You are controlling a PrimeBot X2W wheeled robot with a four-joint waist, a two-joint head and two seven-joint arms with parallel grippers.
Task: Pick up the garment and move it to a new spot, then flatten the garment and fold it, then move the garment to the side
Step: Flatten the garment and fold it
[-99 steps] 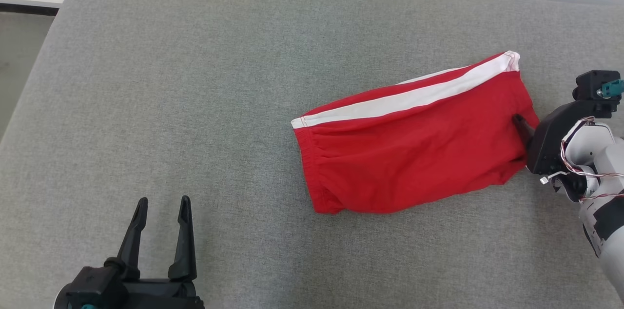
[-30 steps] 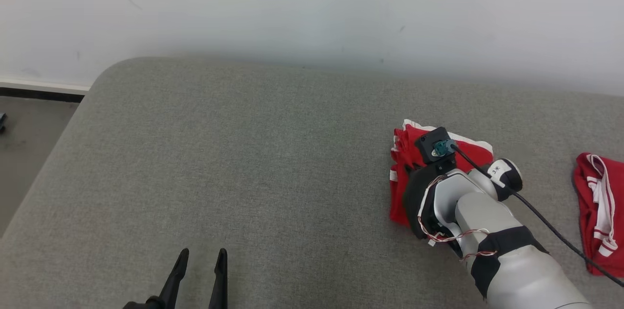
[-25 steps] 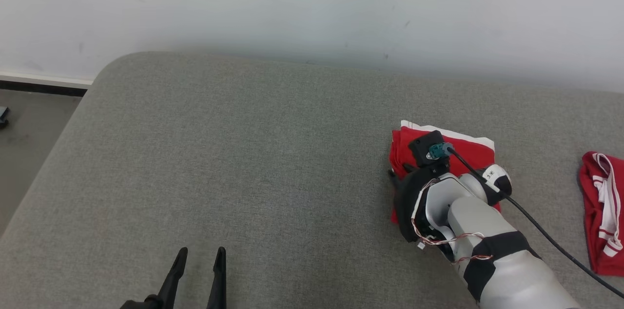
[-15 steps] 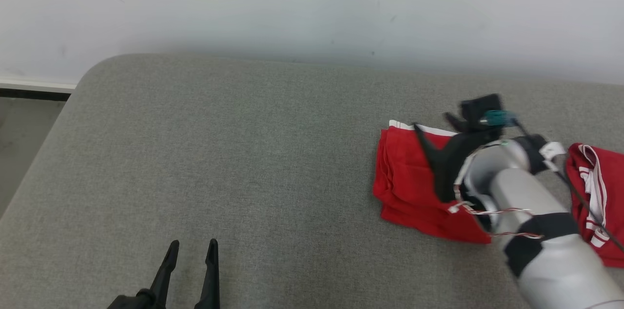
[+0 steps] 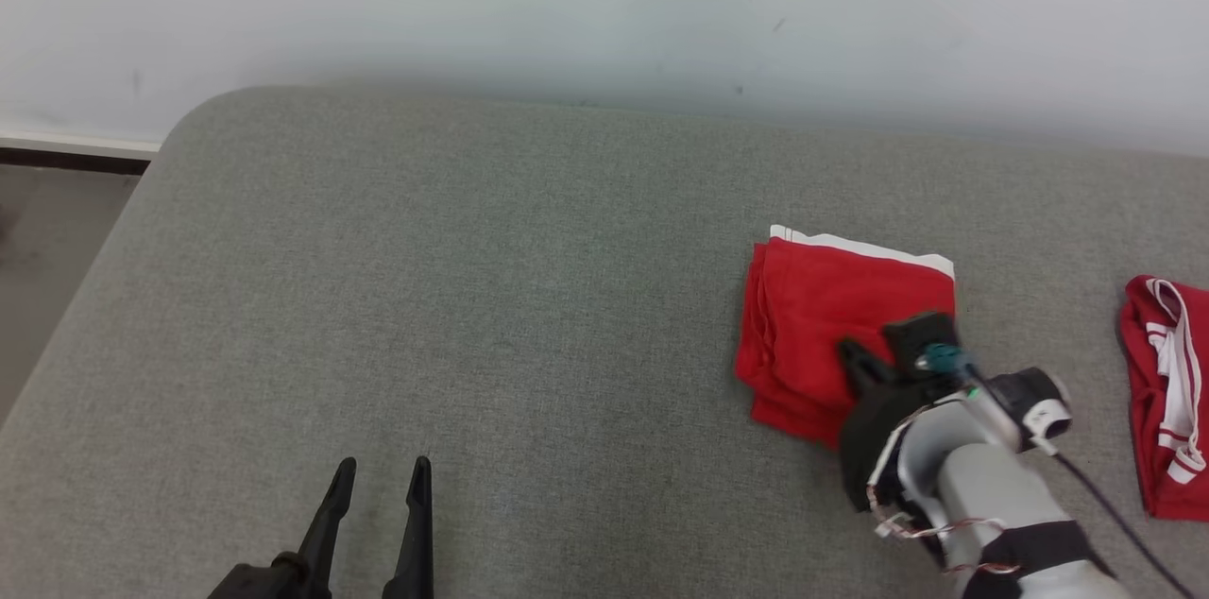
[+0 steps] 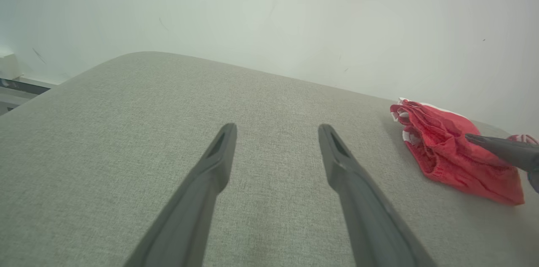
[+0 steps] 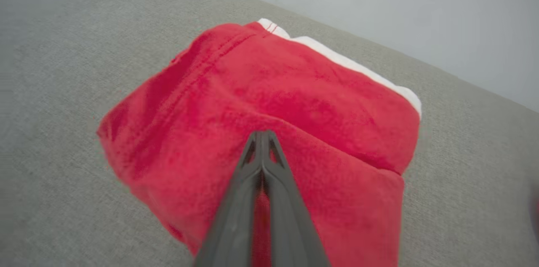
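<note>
Right hand [image 7: 262, 133]: fingers pressed together, gripping nothing, tips over folded red garment [image 7: 303, 90]. Left hand [image 6: 276, 128]: fingers wide apart, empty, above grey cushion [image 6: 105, 132].

The right arm [image 5: 982, 476] hides the garment's [image 5: 822, 316] 5 o'clock corner. A second red garment [image 5: 1145, 448] at 3 o'clock runs off the edge. The left tool's [image 5: 380, 476] base is cut at 7 o'clock. Whether the right tool [image 7: 262, 134] touches cloth is unclear.

Red garment [image 5: 822, 316] w/ white stripe; grey cushion [image 5: 472, 297].
</note>
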